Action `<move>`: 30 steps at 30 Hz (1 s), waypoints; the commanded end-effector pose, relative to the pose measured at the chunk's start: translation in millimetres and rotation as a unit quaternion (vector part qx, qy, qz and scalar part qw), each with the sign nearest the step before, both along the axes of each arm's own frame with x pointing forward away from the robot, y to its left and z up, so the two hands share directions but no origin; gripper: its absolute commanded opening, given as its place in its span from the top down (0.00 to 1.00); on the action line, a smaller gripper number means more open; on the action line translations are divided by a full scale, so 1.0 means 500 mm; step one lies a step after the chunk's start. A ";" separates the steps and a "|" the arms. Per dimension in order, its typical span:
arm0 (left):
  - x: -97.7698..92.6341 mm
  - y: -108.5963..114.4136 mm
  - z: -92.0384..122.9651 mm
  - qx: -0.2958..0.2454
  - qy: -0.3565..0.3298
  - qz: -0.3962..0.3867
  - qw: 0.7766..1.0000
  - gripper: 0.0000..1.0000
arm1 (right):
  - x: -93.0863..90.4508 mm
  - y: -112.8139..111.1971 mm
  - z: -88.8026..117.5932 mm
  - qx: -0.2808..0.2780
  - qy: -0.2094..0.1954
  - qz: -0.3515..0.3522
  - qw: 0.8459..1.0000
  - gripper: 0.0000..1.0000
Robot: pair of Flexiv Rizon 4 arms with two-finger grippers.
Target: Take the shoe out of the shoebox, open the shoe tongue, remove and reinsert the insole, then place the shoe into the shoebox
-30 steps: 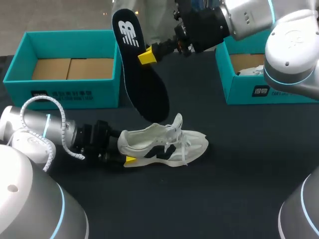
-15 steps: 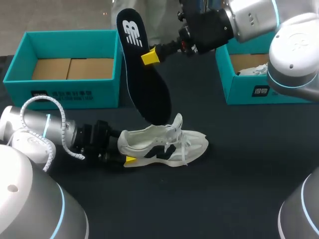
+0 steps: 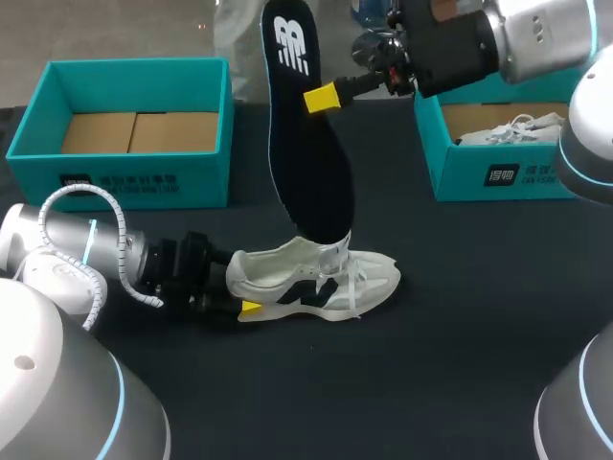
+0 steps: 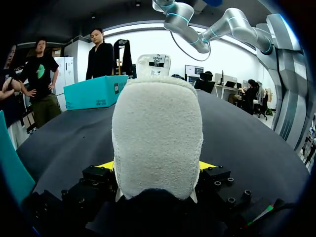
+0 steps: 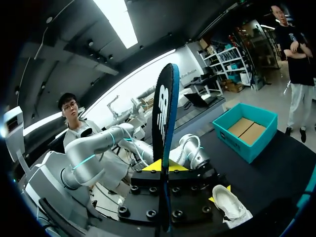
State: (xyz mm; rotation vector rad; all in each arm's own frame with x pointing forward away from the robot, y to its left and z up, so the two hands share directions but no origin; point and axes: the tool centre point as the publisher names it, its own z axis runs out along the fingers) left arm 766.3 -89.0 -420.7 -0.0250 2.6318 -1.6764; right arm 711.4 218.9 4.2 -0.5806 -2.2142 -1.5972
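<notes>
Now the insole (image 3: 306,134) stands nearly upright, further right than a second ago. Its toe tip is in the air well above the shoe (image 3: 311,278), so reinsertion has not started. It is a thin, dark foam sole with a white mark, pinched at its edge by the right hand (image 3: 323,97). The pale mesh shoe, fleecy at the heel, sits on the dark desk (image 3: 460,316), its heel clamped in the left hand (image 3: 245,305).

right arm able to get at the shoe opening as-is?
Likely yes: the insole in the right gripper hangs with its tip well above the shoe; the left gripper holds only the heel.
</notes>
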 end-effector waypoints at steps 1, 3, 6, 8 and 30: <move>0.002 -0.001 -0.003 0.001 0.000 0.000 1.000 1.00 | -0.022 -0.016 0.021 0.004 -0.005 -0.016 1.000 1.00; 0.002 -0.001 -0.003 0.001 0.000 0.000 1.000 1.00 | -0.024 -0.017 0.032 -0.003 -0.007 -0.016 1.000 1.00; 0.002 -0.001 -0.003 0.001 0.000 0.000 1.000 1.00 | -0.027 -0.020 0.040 -0.011 -0.004 -0.012 1.000 1.00; 0.002 -0.001 -0.003 0.001 0.000 0.000 1.000 1.00 | -0.027 -0.022 0.042 -0.019 -0.004 0.000 1.000 1.00; 0.002 -0.001 -0.003 0.001 0.000 0.000 1.000 1.00 | -0.033 -0.054 -0.001 -0.038 0.033 -0.012 0.999 1.00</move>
